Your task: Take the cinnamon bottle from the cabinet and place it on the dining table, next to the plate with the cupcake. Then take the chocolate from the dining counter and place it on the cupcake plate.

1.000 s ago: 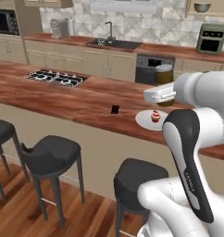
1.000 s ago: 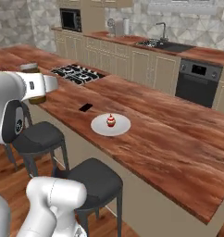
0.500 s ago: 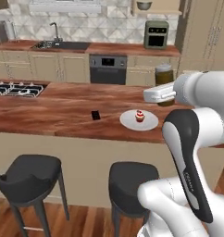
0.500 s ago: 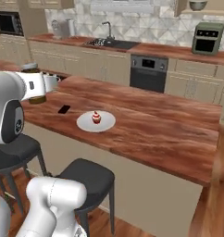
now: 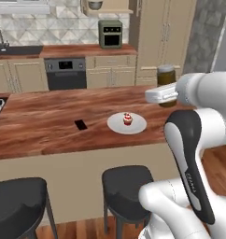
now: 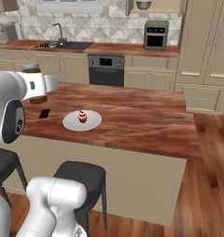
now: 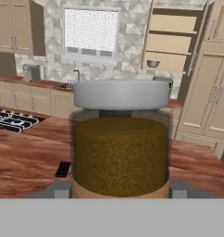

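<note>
Now the gripper [image 7: 118, 187] is clamping the cinnamon bottle [image 7: 120, 139], filling centre frame; at lower left, the chocolate [image 7: 63, 169] is lying on the dining table [image 7: 21, 157].

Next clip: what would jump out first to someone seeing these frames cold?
The small cylindrical brown-filled cinnamon jar fills the hand view, clamped in the gripper, which holds it above the long reddish-brown wooden dining table. On that table sits a round white plate with a tiny red-topped cupcake, and a small flat black chocolate bar lies beside it.
</note>
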